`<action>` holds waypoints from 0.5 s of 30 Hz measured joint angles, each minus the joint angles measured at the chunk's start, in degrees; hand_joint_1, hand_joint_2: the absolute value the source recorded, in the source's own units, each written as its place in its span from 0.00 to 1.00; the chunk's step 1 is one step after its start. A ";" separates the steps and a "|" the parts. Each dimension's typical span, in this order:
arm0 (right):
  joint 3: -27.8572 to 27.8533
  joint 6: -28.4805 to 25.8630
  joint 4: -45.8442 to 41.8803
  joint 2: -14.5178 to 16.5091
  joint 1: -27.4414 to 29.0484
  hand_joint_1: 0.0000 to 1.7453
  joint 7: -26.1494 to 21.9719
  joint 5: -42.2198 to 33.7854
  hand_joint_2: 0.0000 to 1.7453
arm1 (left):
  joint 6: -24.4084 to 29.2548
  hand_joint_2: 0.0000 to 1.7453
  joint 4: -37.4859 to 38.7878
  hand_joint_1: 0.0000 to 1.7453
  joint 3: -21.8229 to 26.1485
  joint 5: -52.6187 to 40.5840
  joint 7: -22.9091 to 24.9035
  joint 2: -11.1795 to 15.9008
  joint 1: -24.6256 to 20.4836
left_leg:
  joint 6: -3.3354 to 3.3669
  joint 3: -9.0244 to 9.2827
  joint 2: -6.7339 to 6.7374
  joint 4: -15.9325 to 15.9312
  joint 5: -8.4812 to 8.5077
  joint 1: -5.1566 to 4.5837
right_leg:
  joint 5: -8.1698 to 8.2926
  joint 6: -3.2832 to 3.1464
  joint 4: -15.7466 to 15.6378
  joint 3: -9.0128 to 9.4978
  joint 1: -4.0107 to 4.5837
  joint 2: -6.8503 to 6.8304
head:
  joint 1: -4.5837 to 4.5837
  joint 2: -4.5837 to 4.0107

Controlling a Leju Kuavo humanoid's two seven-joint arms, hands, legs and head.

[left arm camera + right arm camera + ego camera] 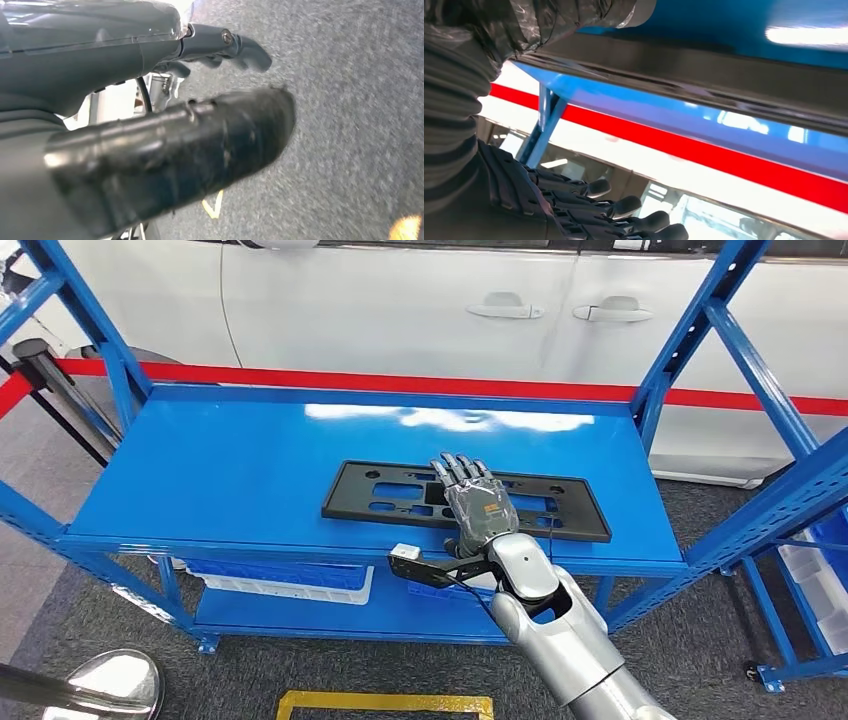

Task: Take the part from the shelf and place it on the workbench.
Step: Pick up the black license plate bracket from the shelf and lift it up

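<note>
I'm reaching my right hand [470, 495] over the part [385, 492] — a flat black panel lying on the blue shelf [200, 480]. Fingers are extended and spread, gripping nothing. Grasp, lift and workbench placement are all still pending — early stage.

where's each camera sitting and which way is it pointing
Head view: high on the body, looking forward and down at the blue shelf; right hand over the black part.
Left wrist view: behind the left hand, facing grey carpet.
Right wrist view: behind the right hand, along the part's edge.
Shared: head and right wrist both show the part.
</note>
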 joint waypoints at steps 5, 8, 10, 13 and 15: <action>0.48 0.40 0.62 0.62 -0.61 0.13 1.97 1.45 1.00 | 0.09 0.00 0.01 0.00 0.02 -0.04 0.02 0.08 -0.10 | -1.35 -3.67 0.19 7.81 -3.83 -0.09 | 0.22 0.51 -2.92 2.79 -1.17 -0.11 | -0.15 -0.01; 0.56 1.00 2.77 0.93 -0.96 0.75 4.29 2.14 1.00 | 0.29 0.00 0.01 0.00 0.02 -0.09 -0.03 0.34 -0.08 | -2.15 -8.70 0.23 15.01 -4.99 0.19 | -0.47 0.78 -2.68 3.27 -1.33 -0.15 | -0.17 -0.01; 0.43 0.99 4.67 0.97 -1.31 0.93 5.51 3.10 1.00 | 0.35 0.00 0.01 0.00 0.02 -0.07 -0.25 0.38 -0.01 | -2.55 -7.15 0.28 10.08 -0.81 0.44 | -1.19 1.28 -2.10 3.62 -1.64 -0.07 | -0.17 -0.02; -0.14 0.91 7.36 0.94 -2.25 0.95 6.24 4.41 1.00 | 0.38 0.00 0.01 0.00 0.02 0.02 -0.65 0.38 0.01 | -2.29 -3.21 0.06 1.16 2.88 0.61 | -2.49 2.38 -0.73 3.57 -1.57 0.09 | -0.11 -0.01; -0.38 0.90 8.68 0.88 -2.60 0.96 6.39 4.83 1.00 | 0.39 0.00 0.01 0.00 0.02 0.07 -0.74 0.36 -0.04 | -1.66 -2.93 -0.17 0.43 2.85 0.56 | -2.82 1.70 -0.30 3.35 -1.29 0.19 | -0.04 0.00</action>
